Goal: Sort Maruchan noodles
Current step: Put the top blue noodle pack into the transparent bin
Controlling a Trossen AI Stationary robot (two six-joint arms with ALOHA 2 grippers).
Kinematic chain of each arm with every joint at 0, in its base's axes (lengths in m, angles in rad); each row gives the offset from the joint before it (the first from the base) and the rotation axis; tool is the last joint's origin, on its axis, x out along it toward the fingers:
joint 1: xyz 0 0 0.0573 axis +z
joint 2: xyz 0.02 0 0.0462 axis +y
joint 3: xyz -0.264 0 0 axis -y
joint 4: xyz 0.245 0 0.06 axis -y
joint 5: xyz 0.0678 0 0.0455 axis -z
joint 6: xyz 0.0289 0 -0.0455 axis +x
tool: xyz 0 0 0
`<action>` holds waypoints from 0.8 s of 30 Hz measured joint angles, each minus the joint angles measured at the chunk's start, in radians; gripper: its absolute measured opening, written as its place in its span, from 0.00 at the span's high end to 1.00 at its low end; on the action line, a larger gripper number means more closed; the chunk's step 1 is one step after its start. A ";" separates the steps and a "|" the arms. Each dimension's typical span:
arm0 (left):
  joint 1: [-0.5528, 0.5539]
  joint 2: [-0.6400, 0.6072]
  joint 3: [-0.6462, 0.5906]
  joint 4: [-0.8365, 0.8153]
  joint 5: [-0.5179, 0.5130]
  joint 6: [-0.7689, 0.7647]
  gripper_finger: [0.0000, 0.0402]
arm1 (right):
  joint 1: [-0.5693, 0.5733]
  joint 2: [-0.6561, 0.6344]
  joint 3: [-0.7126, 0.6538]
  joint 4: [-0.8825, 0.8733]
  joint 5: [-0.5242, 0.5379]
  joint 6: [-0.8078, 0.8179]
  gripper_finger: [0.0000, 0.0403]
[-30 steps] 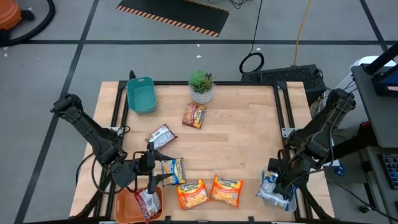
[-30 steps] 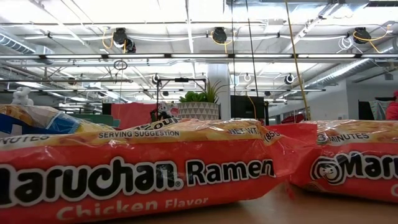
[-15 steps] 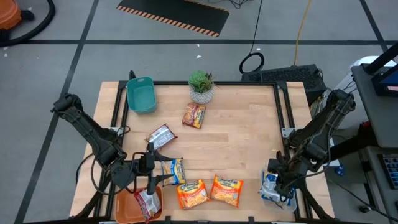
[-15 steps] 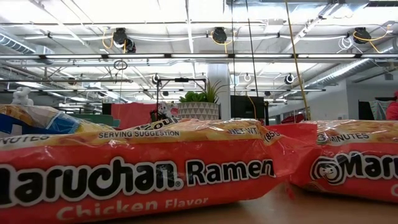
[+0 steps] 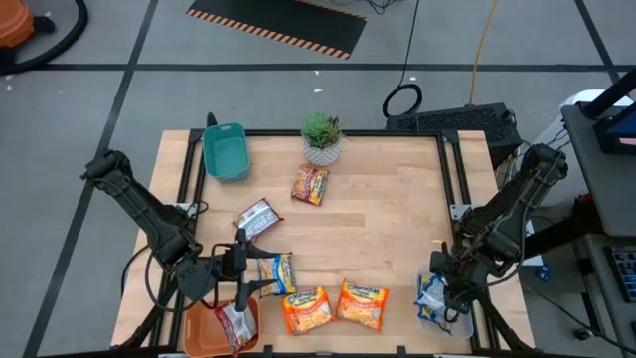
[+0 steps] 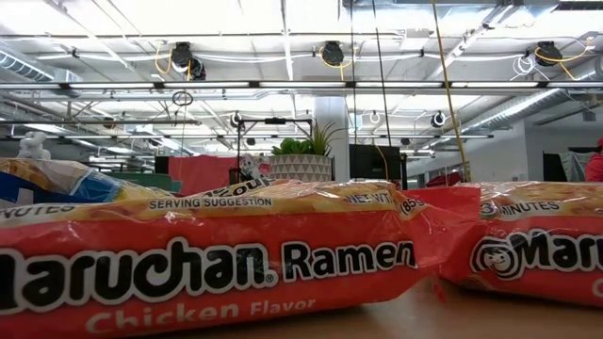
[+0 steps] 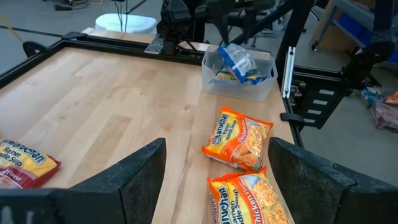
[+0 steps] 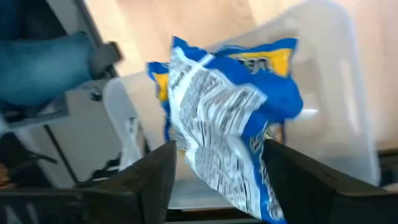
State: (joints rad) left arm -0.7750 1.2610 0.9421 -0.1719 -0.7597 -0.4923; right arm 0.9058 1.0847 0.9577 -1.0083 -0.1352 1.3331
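Two orange packets (image 5: 335, 307) lie side by side at the desk's (image 5: 388, 224) near edge. Right claw (image 5: 444, 290) hangs over the clear bin (image 5: 429, 310), open above a blue-and-yellow packet (image 8: 227, 118). Left claw (image 5: 241, 267), fingers spread wide, hovers beside the orange bin (image 5: 204, 333).

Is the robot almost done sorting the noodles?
Not yet. One dark red packet lies in the orange bin. The right gripper is over the clear bin, with a blue packet below its open fingers. The left gripper is open by another blue packet. Two orange packets and two more up the table remain; the teal bin looks empty.
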 joint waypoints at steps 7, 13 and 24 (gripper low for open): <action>0.000 0.000 0.000 0.003 0.000 0.013 0.29 | 0.000 0.000 0.000 -0.072 0.000 -0.021 0.40; 0.000 0.000 0.000 0.005 0.000 0.016 0.29 | 0.000 0.004 0.000 -0.118 0.005 -0.026 0.50; 0.000 0.000 0.000 0.005 0.000 0.020 0.29 | 0.013 0.013 0.000 -0.092 0.000 0.123 0.71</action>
State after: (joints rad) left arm -0.7750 1.2610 0.9421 -0.1668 -0.7593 -0.4725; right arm 0.9184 1.0977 0.9577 -1.0999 -0.1348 1.4563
